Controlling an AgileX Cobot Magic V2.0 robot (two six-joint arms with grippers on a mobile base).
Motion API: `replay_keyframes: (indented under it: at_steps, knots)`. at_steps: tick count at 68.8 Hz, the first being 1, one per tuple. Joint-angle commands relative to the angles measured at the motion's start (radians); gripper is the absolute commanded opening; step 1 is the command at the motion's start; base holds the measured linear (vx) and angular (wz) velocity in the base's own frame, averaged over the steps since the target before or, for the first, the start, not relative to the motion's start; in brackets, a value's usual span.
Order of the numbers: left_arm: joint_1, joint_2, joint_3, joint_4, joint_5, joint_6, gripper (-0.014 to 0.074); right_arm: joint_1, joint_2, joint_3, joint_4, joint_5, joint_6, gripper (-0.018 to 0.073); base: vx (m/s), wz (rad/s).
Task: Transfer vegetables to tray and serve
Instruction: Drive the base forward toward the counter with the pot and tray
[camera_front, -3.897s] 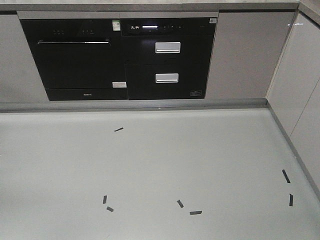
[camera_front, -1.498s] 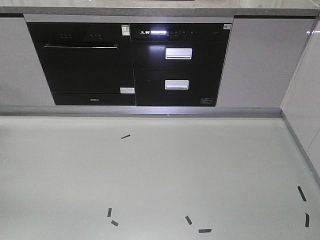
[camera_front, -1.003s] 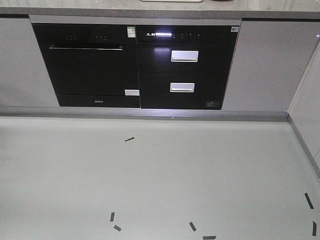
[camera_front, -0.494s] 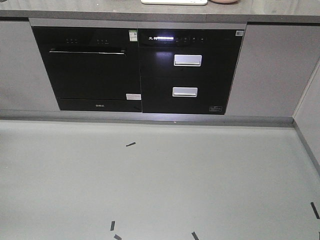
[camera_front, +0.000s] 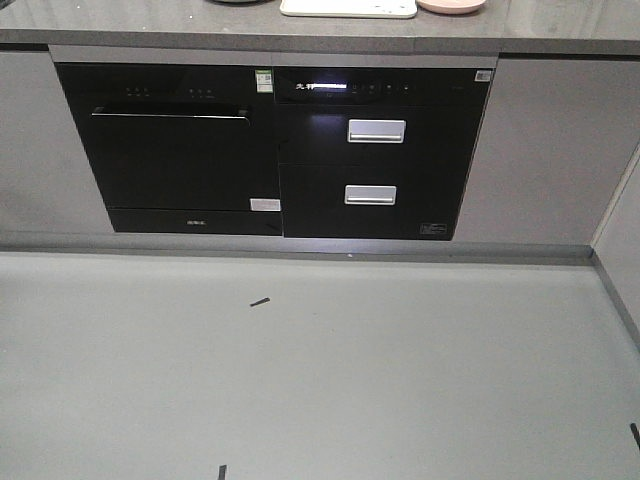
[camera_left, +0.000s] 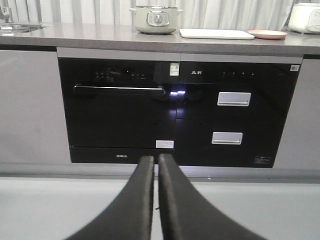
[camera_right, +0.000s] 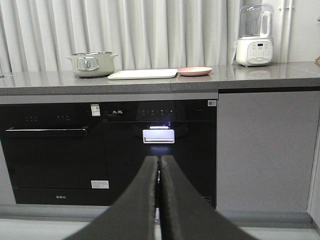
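Both arms were held low and level, pointing at the black oven (camera_left: 117, 115) and drawers (camera_left: 233, 117) under the worktop (camera_right: 260, 74). The left tool (camera_left: 156, 159) and right tool (camera_right: 159, 159) each had their fingers pressed together, with only a thin slit between them. The tray (camera_right: 142, 74) lay on the worktop, well above both tools, between a pot (camera_right: 92, 64) and a pink plate (camera_right: 195, 71).

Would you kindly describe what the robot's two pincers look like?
The left pincer and the right pincer look alike: each has two smooth black fingers, broad at the base and tapering to narrow tips. No cables or markings show.
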Motion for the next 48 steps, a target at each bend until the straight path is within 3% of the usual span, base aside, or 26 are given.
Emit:
replay_keyframes:
  at_steps: [1,48]
  knots:
    - [0.0,-0.015,0.022,0.001,-0.071,-0.009,-0.0006,-0.007,-0.005,0.015,-0.004,-0.078,0.0,-0.0003,0.12,-0.01]
    - [0.0,-0.015,0.022,0.001,-0.071,-0.009,-0.0006,-0.007,-0.005,0.015,-0.004,-0.078,0.0,-0.0003,0.12,-0.01]
